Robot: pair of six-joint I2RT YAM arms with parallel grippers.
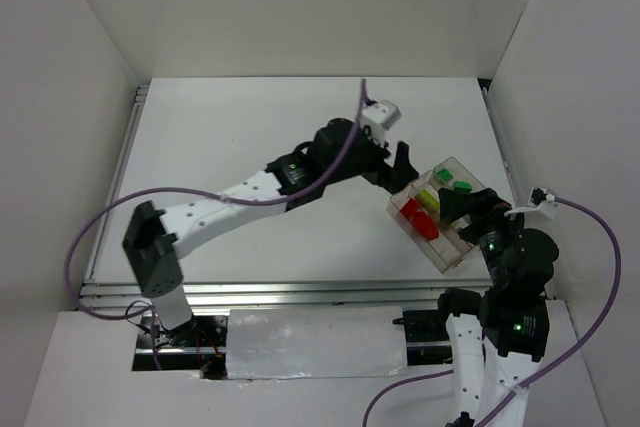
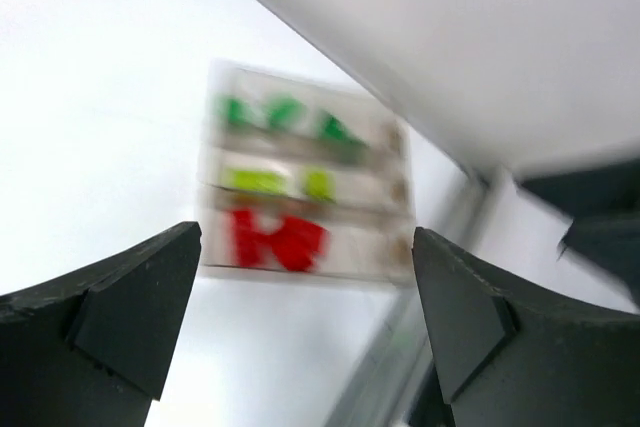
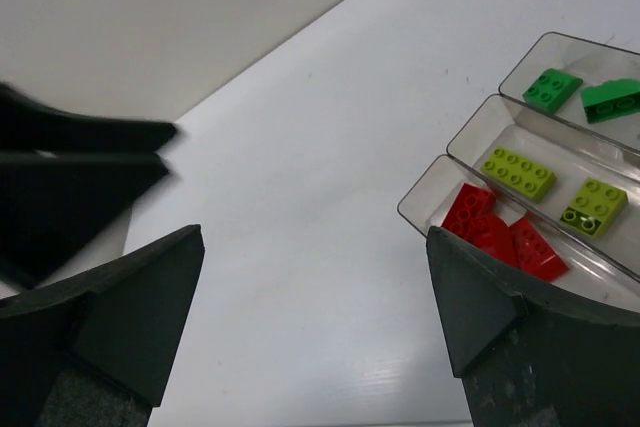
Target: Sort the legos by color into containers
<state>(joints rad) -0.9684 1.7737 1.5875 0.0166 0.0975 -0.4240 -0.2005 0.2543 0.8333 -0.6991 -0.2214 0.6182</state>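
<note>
- Tray (image 1: 452, 255): one clear tray with three long compartments lies diagonally on the right side of the tabletop (image 1: 250, 127).
- Contents, top view: the red bricks (image 1: 420, 219) are in the compartment nearest the middle of the tabletop. The yellow-green bricks (image 1: 430, 197) are in the centre compartment. The dark green bricks (image 1: 458, 185) are in the outermost one.
- My left tool (image 1: 400, 175): the arm is extended across the tabletop, and the tool stands just beside the tray's left corner. The jaws are wide, with nothing between them.
- Left wrist view: the picture is blurred. The tray (image 2: 375, 259) lies ahead of the tool (image 2: 305, 247) and apart from it, framed between the two fingers, with the red row nearest.
- My right tool (image 1: 462, 215): it hangs over the middle of the tray and hides part of it from above. The jaws are wide and hold nothing.
- Right wrist view: the tray (image 3: 430, 199) sits ahead and to the right of the tool (image 3: 315, 237).
  - The end of the red compartment is close to the right-hand finger; I cannot tell if they touch.
  - The red bricks (image 3: 500, 237) are piled together.
  - Two yellow-green bricks (image 3: 520, 172) lie flat and apart, studs up.
  - Two dark green bricks (image 3: 550, 87) show, one cut off by the picture's edge.
</note>
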